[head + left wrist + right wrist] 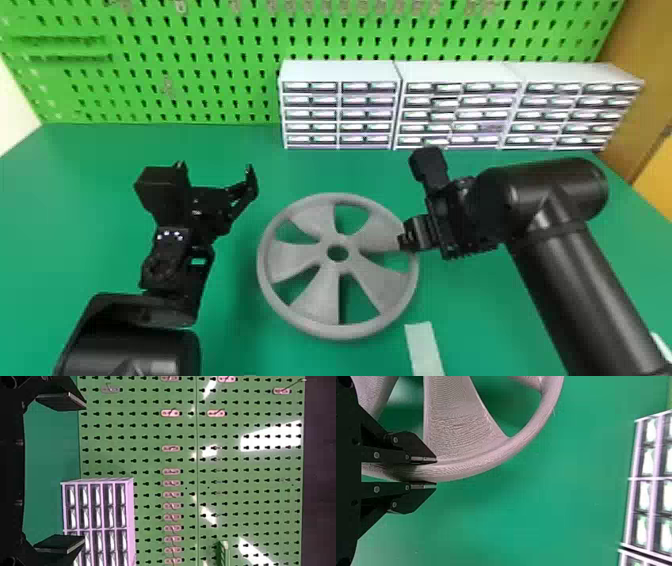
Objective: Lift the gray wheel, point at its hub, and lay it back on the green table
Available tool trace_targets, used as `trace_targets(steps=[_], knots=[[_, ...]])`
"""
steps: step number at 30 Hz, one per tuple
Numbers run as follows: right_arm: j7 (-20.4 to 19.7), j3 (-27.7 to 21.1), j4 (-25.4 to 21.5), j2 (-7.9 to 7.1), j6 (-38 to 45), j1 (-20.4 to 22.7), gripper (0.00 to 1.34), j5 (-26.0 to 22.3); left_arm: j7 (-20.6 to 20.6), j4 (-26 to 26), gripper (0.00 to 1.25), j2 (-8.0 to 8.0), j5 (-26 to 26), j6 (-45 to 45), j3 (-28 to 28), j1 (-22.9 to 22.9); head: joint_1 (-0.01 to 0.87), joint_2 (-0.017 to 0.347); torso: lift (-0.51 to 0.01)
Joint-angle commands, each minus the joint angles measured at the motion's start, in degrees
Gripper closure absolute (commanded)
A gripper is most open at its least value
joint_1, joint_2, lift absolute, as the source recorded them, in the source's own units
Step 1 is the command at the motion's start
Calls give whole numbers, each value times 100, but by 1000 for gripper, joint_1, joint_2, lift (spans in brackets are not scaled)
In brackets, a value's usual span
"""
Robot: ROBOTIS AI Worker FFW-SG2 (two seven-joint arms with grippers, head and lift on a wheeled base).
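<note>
The left gripper point(215, 172) hangs over the green worktop point(225, 145), its fingers spread wide. Next comes the wheel point(320, 300), mid-worktop; from here I can't tell if it's touching down. At its right side, the right gripper point(403, 242) has its fingers clamped on the rim.

A workshop bench, shown by a green pegboard point(200, 55) and white small-parts drawer cabinets point(340, 72).

The gray wheel point(327, 295) lies over a plain green table point(225, 145).
</note>
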Motion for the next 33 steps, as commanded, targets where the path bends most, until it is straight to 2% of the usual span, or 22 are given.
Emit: trace_targets(steps=[1, 9, 12, 20, 27, 33], knots=[[0, -113, -387, 1, -60, 54, 1177, 53, 0, 0, 107, 8, 0, 5, 2, 0, 692, 48, -93], [0, -412, -844, 1, -895, 388, 1177, 61, 0, 0, 107, -1, 0, 5, 11, 9, 692, 48, -93], [0, -500, -1117, 27, -1106, 520, 1177, 264, 0, 0, 107, -1, 0, -3, 11, 9, 692, 48, -93], [0, -640, -1424, 19, -1712, 739, 1177, 343, 0, 0, 107, -1, 0, -3, 11, 18, 692, 48, -93], [0, -755, -1556, 27, -2714, 1073, 1177, 351, 0, 0, 107, -1, 0, 5, 2, 18, 692, 48, -93], [0, -799, -1582, 27, -3945, 1434, 1177, 378, 0, 0, 107, -1, 0, 5, 2, 18, 692, 48, -93]])
